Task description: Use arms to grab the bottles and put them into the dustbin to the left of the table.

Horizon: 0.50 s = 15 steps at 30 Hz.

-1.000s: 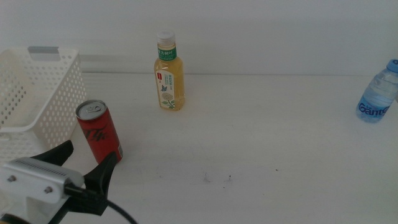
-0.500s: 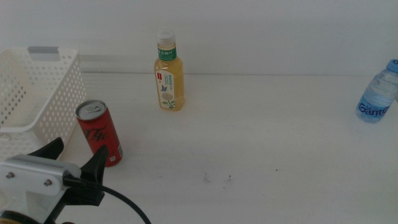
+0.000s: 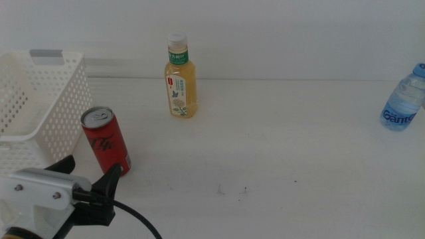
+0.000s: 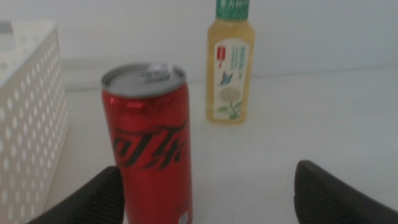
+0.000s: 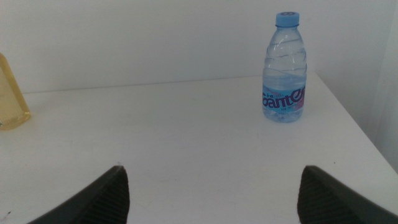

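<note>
Reaching in from the near left corner of the middle view, the left gripper [image 3: 89, 174] sits low over the table [image 3: 279, 146] with its dark jaws spread apart, their tips just short of the red cola can [image 3: 106, 141]. The can stands upright beside the white perforated dustbin [image 3: 41, 99], close enough that a lift and a short carry leftward should drop it in. Farther back stands the yellow tea bottle [image 3: 180, 78], upright with its white cap on, and the clear water bottle [image 3: 403, 99] is at the far right edge, well apart from both. Nothing of the right arm shows here.

Through the left wrist camera, the cola can [image 4: 149, 146] fills the space close ahead, nearer one jaw than the other, so the approach looks off-centre and probably wants a small sideways correction before closing. The gripper [image 4: 205, 186] is released, holding nothing. The dustbin wall [image 4: 28, 124] lies to one side of the can, the tea bottle [image 4: 231, 62] behind it.

The right wrist camera shows the right gripper [image 5: 211, 186] waiting with jaws wide and empty, facing the water bottle [image 5: 285, 68], which stands upright well ahead near the table's edge; a sliver of the tea bottle [image 5: 11, 93] shows at the side.
</note>
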Available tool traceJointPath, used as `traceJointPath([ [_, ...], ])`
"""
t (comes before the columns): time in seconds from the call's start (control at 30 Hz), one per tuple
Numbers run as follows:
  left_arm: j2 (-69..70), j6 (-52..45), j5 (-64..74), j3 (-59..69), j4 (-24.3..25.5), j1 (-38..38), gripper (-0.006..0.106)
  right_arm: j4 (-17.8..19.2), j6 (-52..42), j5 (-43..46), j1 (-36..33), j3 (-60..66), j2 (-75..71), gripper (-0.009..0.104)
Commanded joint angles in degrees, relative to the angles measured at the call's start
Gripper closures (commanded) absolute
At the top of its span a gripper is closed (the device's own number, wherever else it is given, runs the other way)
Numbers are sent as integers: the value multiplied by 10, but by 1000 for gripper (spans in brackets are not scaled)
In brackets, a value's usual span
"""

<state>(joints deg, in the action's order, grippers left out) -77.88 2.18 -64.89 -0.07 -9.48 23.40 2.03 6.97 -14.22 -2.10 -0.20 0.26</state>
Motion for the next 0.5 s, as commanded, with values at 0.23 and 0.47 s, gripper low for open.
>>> traceJointPath([
  [0.23, -12, -57, 35, -13, -56, 4, 7, 6, -3, 5, 4, 2, -3, 13],
  [0.47, -115, -27, -39, -29, -48, 4, 7, 6, -3, 5, 4, 2, -3, 13],
])
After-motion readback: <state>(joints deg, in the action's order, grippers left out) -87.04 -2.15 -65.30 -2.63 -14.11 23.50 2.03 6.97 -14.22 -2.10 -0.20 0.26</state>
